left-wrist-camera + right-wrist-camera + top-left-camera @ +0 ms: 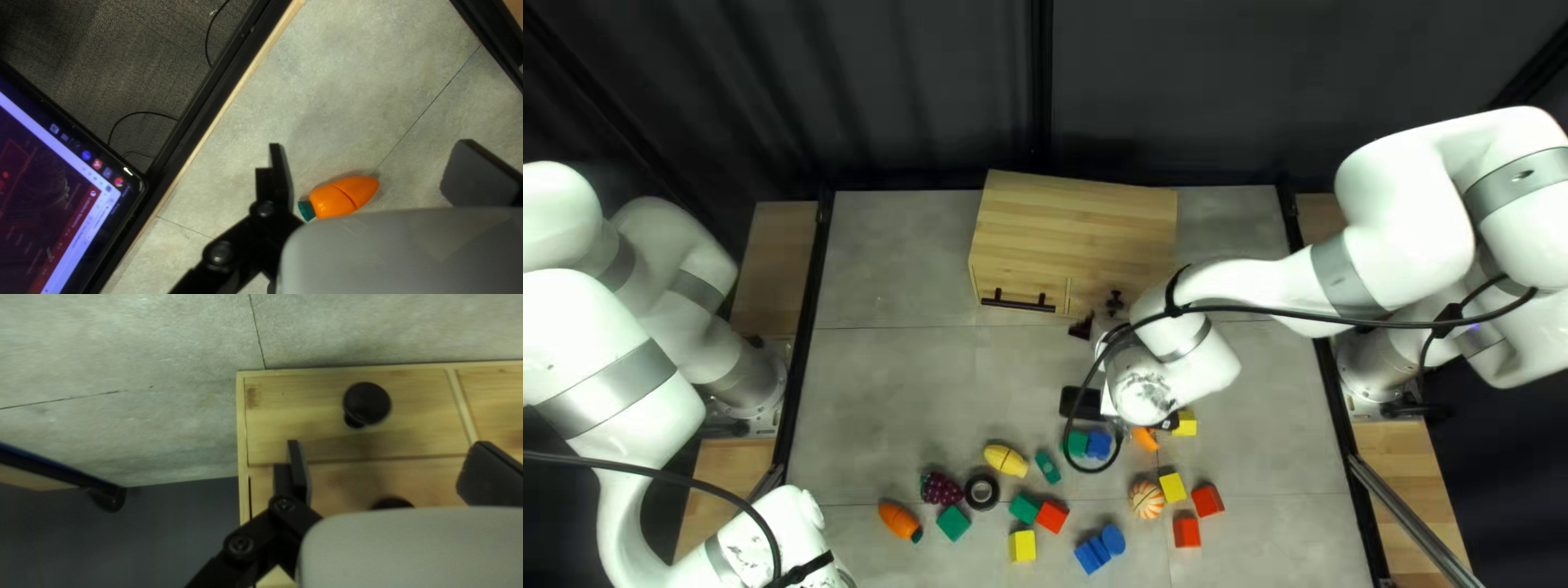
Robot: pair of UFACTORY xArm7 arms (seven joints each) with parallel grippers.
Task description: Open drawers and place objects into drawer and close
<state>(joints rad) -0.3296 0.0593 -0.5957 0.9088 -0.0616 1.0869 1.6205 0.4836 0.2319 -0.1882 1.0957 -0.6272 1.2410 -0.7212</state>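
The right gripper [1112, 323] is held before the wooden cabinet [1078, 234], its fingers apart; a round black knob [366, 403] on a drawer front [294, 419] is seen between and beyond them, ungripped. The left gripper [370, 144] is also spread, nothing clamped, and the toy carrot [343, 197] is seen lying on the worktop [882, 381] between its fingers' lines. Coloured blocks, a black ring [981, 492] and toy grapes [941, 489] are scattered nearby.
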